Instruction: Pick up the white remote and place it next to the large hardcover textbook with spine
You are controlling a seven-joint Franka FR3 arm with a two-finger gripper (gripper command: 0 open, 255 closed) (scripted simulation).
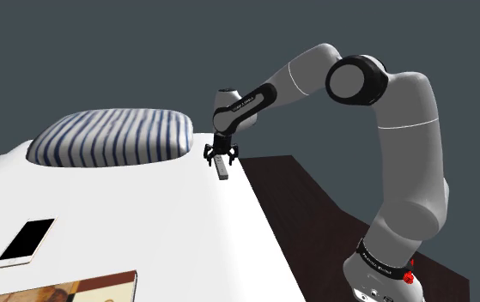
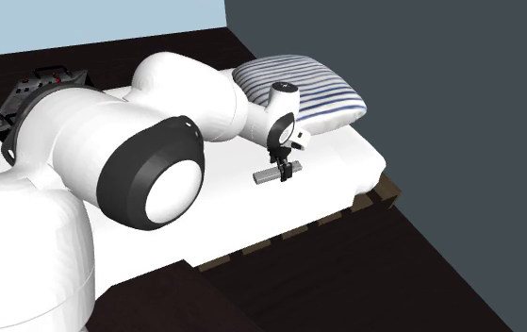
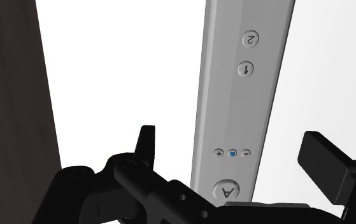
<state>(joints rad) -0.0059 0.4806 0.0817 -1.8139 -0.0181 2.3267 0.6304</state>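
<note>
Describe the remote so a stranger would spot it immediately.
Find the white bed and its striped pillow. Near the pillow's corner, at the bed's edge, the remote lies under the open end effector. Unlike the flat phone, it is a slim bar with round buttons.

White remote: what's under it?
The long white remote with round buttons lies on the white bed top, close to its edge. Nothing else shows beneath. The open black gripper straddles it, its body covering the remote's far end.
</note>
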